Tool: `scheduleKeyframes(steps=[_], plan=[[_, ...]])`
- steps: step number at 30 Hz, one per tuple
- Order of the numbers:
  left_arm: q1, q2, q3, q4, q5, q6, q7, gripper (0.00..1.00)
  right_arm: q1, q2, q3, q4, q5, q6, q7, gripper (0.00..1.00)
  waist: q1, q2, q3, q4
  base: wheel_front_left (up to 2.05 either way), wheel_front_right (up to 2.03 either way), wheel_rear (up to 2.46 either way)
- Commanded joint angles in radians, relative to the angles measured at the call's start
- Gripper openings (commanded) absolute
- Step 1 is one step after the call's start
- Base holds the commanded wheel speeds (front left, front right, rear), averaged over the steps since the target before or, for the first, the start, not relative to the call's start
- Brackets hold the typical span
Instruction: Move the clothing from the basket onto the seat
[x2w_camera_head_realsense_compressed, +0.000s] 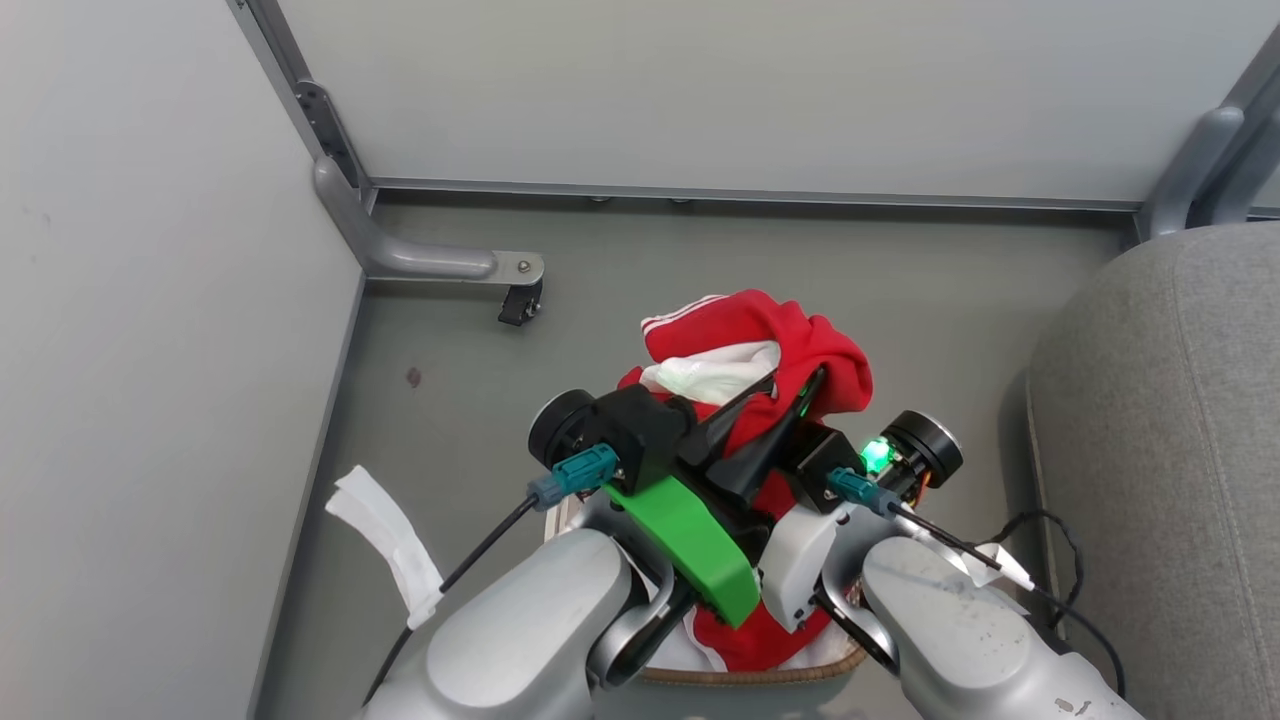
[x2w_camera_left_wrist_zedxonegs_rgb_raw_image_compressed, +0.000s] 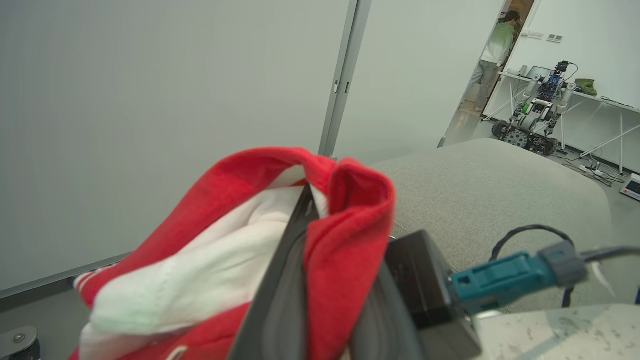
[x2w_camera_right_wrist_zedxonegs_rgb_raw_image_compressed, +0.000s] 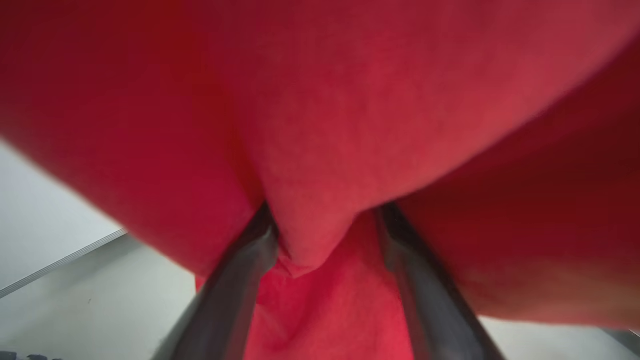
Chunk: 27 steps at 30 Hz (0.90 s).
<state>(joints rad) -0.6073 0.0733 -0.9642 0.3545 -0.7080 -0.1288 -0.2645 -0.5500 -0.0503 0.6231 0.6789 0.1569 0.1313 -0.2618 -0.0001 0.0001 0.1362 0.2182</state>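
Note:
The red clothing (x2w_camera_head_realsense_compressed: 790, 345) with white trim is bunched and lifted above the basket, whose brown woven rim (x2w_camera_head_realsense_compressed: 745, 678) peeks out under my arms. My left gripper (x2w_camera_head_realsense_compressed: 755, 392) reaches in from the left and is shut on a fold of it. From the right, my right gripper (x2w_camera_head_realsense_compressed: 812, 388) is closing on the same bundle. In the left wrist view the clothing (x2w_camera_left_wrist_zedxonegs_rgb_raw_image_compressed: 345, 235) drapes over the left gripper (x2w_camera_left_wrist_zedxonegs_rgb_raw_image_compressed: 311, 205), red folded over white. Red fabric (x2w_camera_right_wrist_zedxonegs_rgb_raw_image_compressed: 320, 125) bulges between the dark fingers (x2w_camera_right_wrist_zedxonegs_rgb_raw_image_compressed: 235, 285) in the right wrist view. The grey seat (x2w_camera_head_realsense_compressed: 1170, 450) lies to the right.
Pale partition walls close the floor at the back and left. A metal leg with a caster (x2w_camera_head_realsense_compressed: 520, 300) stands at the back left. A white strip (x2w_camera_head_realsense_compressed: 385, 540) is attached to my left arm's cable. In the distance are a person (x2w_camera_left_wrist_zedxonegs_rgb_raw_image_compressed: 495, 55) and another robot (x2w_camera_left_wrist_zedxonegs_rgb_raw_image_compressed: 535, 110).

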Motion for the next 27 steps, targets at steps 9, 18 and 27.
scheduleKeyframes(steps=[9,18,27], plan=[[0.024,0.008,0.093,0.019,0.03,-0.003,0.0,0.0,0.047,-0.003,-0.036,-0.034,0.022,-0.001,-0.005,0.0,0.0001,-0.0001,-0.001,-0.002,0.0,0.0,0.0],[0.091,0.035,0.218,0.086,0.128,-0.001,0.0,1.0,0.133,-0.002,-0.133,-0.192,0.026,-0.001,-0.005,0.0,0.0001,-0.0001,-0.01,-0.113,0.0,0.0,0.0],[0.168,0.058,0.321,0.087,0.233,-0.002,0.0,1.0,0.218,-0.002,-0.208,-0.341,0.036,-0.001,-0.005,0.0,0.0001,-0.0001,0.005,-0.357,0.0,0.0,0.0]])
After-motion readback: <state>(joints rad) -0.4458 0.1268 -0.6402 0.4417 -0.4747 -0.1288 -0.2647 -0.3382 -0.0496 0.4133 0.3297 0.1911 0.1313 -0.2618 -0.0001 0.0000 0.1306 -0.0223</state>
